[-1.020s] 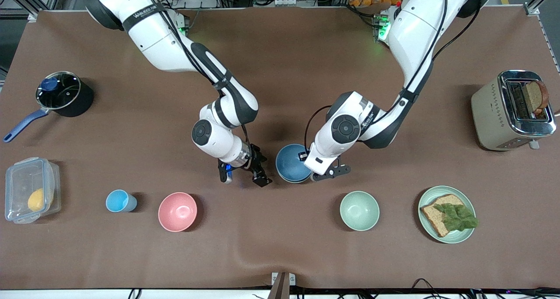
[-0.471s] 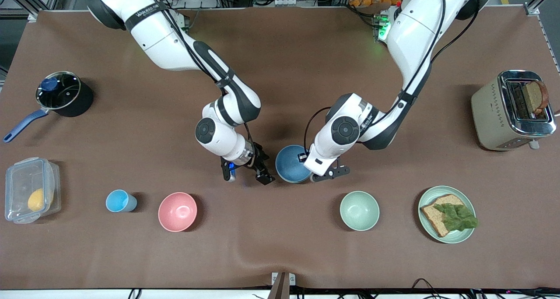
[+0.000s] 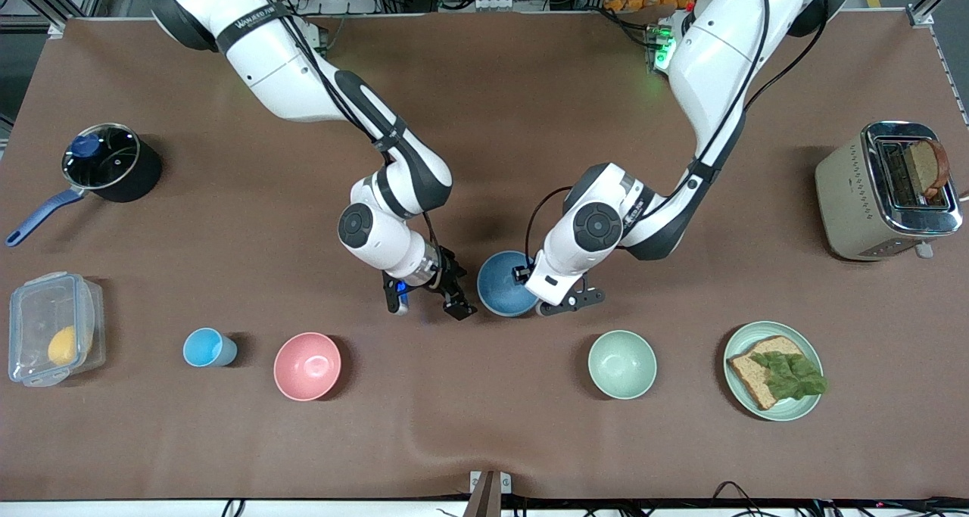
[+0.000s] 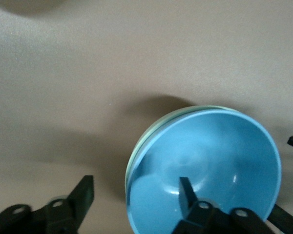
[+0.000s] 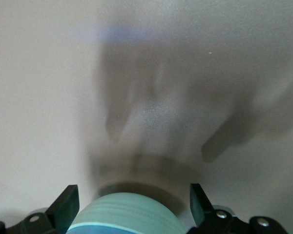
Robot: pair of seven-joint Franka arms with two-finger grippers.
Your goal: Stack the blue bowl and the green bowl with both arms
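The blue bowl (image 3: pixel 501 286) sits nested in the green bowl (image 5: pixel 122 210) at mid-table; only a thin green rim shows round it in the left wrist view. My left gripper (image 3: pixel 562 301) is open and straddles the blue bowl's (image 4: pixel 219 161) rim on the side toward the left arm's end, one finger (image 4: pixel 185 187) inside and one outside, touching nothing that I can see. My right gripper (image 3: pixel 425 305) is open and empty, low beside the stack toward the right arm's end. The green wall shows between its fingers (image 5: pixel 68 201) in the right wrist view.
Nearer the front camera stand a pale mint bowl (image 3: pixel 622 364), a pink bowl (image 3: pixel 307 365), a light-blue cup (image 3: pixel 206 347) and a plate with bread (image 3: pixel 774 370). A toaster (image 3: pixel 886 191), a lidded pot (image 3: pixel 110 161) and a clear container (image 3: pixel 53 328) sit at the table's ends.
My right gripper has hardly moved. The left gripper and the bowls have hardly moved.
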